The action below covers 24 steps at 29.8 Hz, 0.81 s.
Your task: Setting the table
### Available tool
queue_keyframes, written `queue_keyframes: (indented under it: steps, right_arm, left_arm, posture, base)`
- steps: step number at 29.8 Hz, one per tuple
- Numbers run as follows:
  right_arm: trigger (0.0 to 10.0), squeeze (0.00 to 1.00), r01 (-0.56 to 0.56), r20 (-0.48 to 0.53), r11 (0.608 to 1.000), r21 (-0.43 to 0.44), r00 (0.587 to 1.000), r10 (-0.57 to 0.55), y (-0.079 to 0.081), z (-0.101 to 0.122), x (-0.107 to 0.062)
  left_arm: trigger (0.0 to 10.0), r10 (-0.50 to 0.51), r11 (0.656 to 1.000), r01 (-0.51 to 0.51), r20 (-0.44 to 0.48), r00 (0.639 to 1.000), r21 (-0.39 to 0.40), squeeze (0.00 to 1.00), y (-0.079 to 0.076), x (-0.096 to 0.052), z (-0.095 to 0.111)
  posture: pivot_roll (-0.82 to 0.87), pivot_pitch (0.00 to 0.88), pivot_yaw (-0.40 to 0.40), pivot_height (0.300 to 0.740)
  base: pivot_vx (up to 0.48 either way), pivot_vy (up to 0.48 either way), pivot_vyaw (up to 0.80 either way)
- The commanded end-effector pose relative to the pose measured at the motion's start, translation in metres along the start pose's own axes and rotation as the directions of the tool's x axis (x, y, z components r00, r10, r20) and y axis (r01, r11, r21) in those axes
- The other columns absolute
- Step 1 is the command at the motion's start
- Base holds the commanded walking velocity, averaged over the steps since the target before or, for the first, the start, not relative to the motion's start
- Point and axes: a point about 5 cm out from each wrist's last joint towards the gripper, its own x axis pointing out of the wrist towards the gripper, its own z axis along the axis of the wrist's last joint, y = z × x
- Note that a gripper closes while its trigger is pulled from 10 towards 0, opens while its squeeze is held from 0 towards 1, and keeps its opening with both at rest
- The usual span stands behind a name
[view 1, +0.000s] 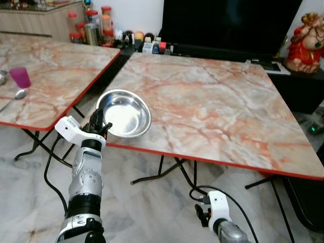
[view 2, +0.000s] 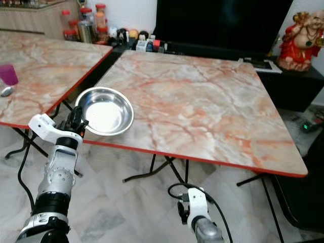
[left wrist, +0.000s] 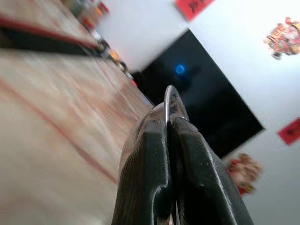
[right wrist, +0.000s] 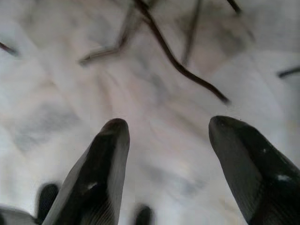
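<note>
Room: a pale marble floor with two folding desks side by side, a dark television behind them, jars on a counter at 11 o'clock and a red figurine at 1 o'clock.
Main desk: the marbled desk with a red edge has the steel bowl held in the air over its near-left corner, about 10 o'clock from the robot's head.
Steel bowl: upright, its rim overhanging the desk edge slightly.
Left gripper: the left gripper is clenched on the bowl's near rim at 7 o'clock of the bowl; the wrist view shows the thin rim pinched between the two black fingers.
Right gripper: the right gripper hangs low over the floor, fingers spread apart and grasping nothing.
Second desk: the left desk holds a purple cup and a spoon near its left edge.
</note>
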Motion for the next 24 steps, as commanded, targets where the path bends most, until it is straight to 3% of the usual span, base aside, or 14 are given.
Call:
queue_keyframes:
  steps: [1, 4, 24]
  right_arm:
    - [10.0, 0.0, -0.002, 0.033, 1.0, 0.006, 0.999, 0.002, 0.002, 0.0112, 0.0028]
    - [10.0, 0.0, -0.001, 0.03, 1.0, 0.005, 1.0, 0.001, 0.0015, 0.0103, 0.0025]
    - [10.0, 0.0, -0.007, 0.035, 1.0, 0.0, 0.999, 0.007, 0.0029, 0.012, 0.0031]
  left_arm:
    - [10.0, -0.01, 1.0, 0.009, 0.033, 0.999, 0.017, 0.0, 0.0011, 0.0037, 0.012]
    - [10.0, -0.008, 1.0, 0.007, 0.033, 0.999, 0.017, 0.0, 0.002, 0.003, 0.0118]
    - [10.0, 0.002, 1.0, -0.003, 0.038, 0.999, 0.002, 0.0, 0.0061, 0.0022, 0.0156]
  posture:
    - [0.08, 0.0, -0.052, 0.74]
    - [0.08, 0.0, -0.053, 0.74]
    - [0.08, 0.0, -0.063, 0.74]
  base:
    - [0.244, -0.394, 0.0]
    - [0.241, -0.279, 0.0]
    - [0.0, 0.0, 0.0]
